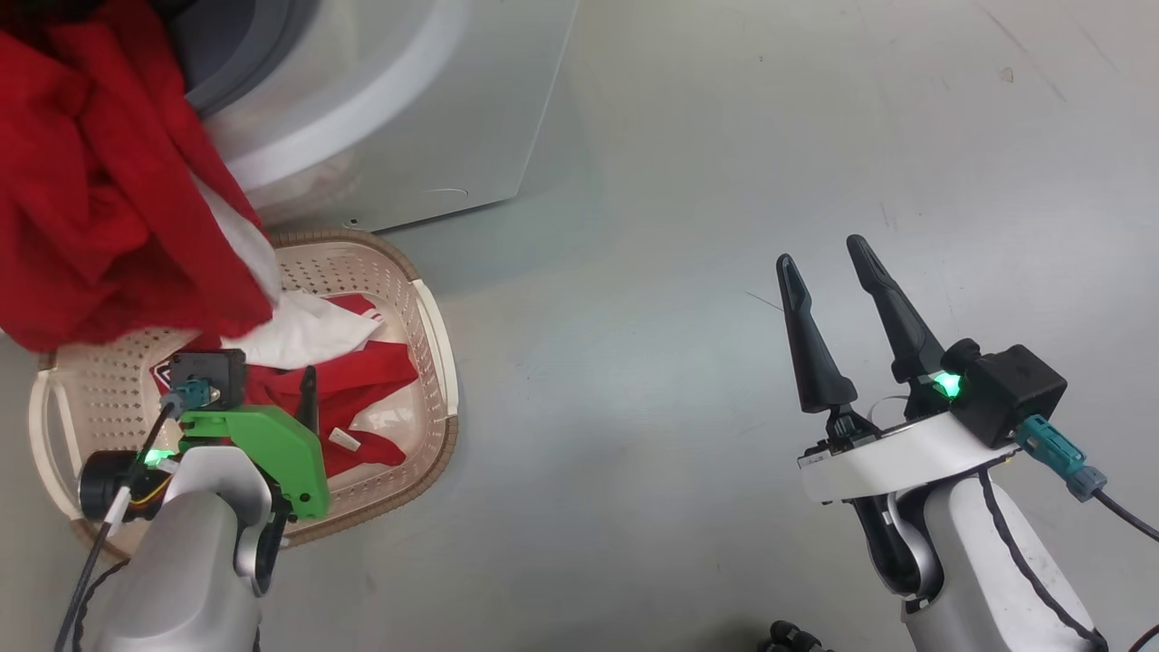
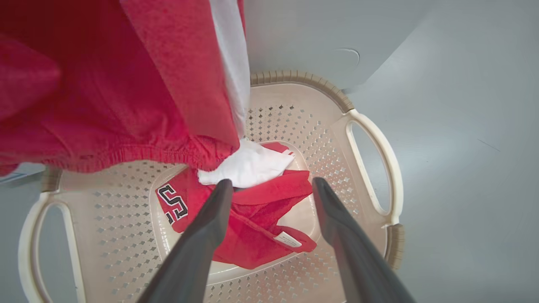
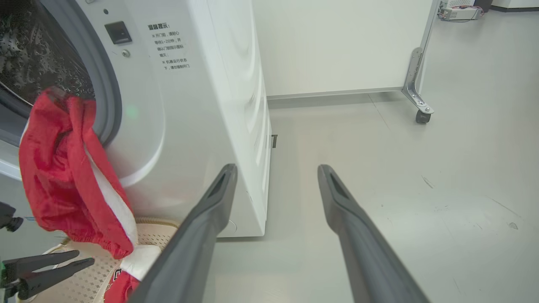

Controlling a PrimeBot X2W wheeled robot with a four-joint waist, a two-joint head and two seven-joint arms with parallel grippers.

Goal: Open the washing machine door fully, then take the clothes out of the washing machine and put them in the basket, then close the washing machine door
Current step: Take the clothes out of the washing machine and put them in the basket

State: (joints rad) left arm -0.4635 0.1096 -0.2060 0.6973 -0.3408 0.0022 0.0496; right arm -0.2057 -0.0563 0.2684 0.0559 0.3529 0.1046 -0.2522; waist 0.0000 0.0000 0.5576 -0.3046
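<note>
Clothes (image 1: 100,181) hang in a red bunch from the washer's (image 1: 407,118) open mouth, straight above the basket (image 1: 436,362). A white stripe runs down the bunch's edge. Below it, separate white cloth lies on a second red piece (image 2: 252,235) spread on the basket's bottom. That piece carries black-and-white lettering and a small white tag. In the right wrist view the drum (image 3: 33,50) shows dark behind the grey ring, with the top of the hanging cloth draped over the ring's lower lip.

The basket stands on the grey floor (image 1: 724,136) just in front of the washer, its brown rim close to the washer's foot; whether they touch cannot be told. One white handle (image 2: 393,176) is on the basket's right side, the other (image 2: 23,252) on its left.

The left gripper (image 2: 271,182) hovers over the basket, fingers pointing down at the red piece. They are spread apart with nothing between them; whether the tips touch the cloth cannot be told. The hanging bunch is just beside it, on the washer side.

The right gripper (image 1: 820,254) is well apart from the basket, off to its right over the floor. Its fingers are likewise spread and empty.
</note>
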